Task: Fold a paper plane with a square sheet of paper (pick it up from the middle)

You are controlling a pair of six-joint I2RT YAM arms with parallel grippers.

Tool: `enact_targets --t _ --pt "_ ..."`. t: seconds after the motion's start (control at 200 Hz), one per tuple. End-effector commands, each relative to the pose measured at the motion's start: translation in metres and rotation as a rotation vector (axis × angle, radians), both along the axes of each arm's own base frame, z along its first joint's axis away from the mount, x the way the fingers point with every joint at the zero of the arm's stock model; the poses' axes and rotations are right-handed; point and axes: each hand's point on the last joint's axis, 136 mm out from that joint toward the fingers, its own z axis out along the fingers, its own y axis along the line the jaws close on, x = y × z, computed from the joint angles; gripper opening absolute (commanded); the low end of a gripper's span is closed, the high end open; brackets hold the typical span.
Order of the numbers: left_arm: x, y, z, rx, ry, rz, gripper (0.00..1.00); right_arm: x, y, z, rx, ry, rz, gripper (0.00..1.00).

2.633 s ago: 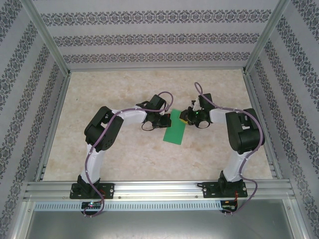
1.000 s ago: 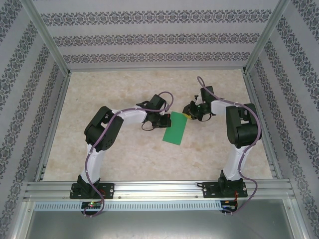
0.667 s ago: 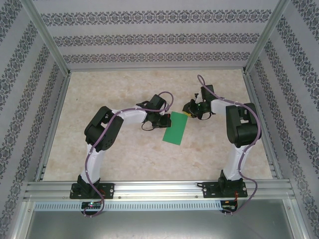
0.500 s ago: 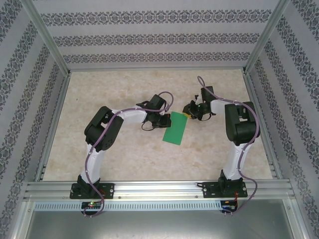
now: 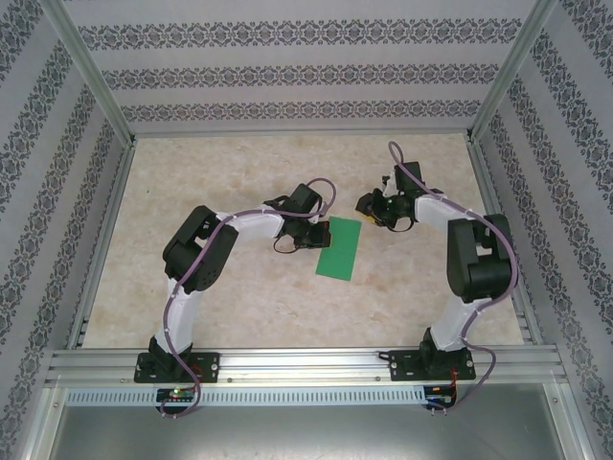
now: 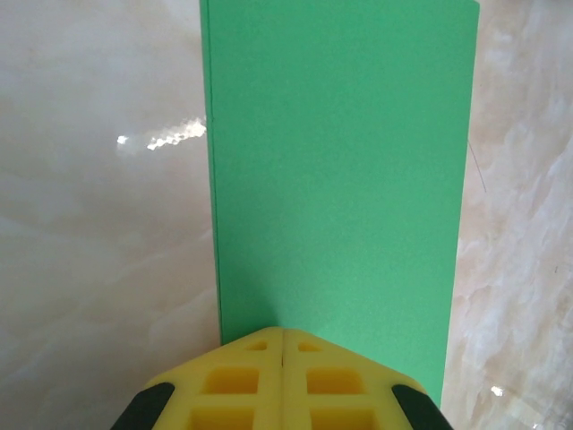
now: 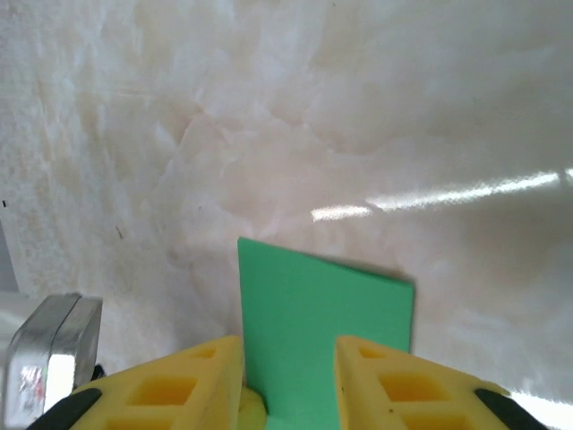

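Marble-patterned table (image 5: 239,297): the sheet of paper (image 5: 340,247), lying as a green rectangle, rests flat between my arms. Left gripper (image 6: 283,358) jaws together on its edge; right gripper (image 7: 288,358) jaws part open, above and beside a corner. I judge the first fold done; next, nip that corner and turn it inward.

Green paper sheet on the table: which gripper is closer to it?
Left, narrowly. The left gripper, shut, meets the flat green paper sheet at its left edge; the right gripper, open, sits by its far right corner.
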Motion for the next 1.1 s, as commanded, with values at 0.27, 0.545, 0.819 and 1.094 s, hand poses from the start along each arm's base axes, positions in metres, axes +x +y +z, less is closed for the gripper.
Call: enact_targets --t 0.27,0.545,0.819,1.094 --pt "-0.038 0.001 0.015 0.021 0.025 0.038 0.0 -0.049 -0.007 -0.023 -0.121 0.046 -0.023 0.43" --pt "-0.034 0.016 0.048 0.027 -0.099 0.124 0.01 -0.066 0.009 -0.029 -0.152 0.043 0.016 0.44" --pt "-0.02 0.037 0.067 0.073 -0.205 0.209 0.03 -0.07 0.021 -0.036 -0.157 0.059 0.052 0.44" --pt "-0.014 0.052 0.083 0.082 -0.277 0.264 0.09 -0.07 0.032 -0.045 -0.158 0.078 0.081 0.44"
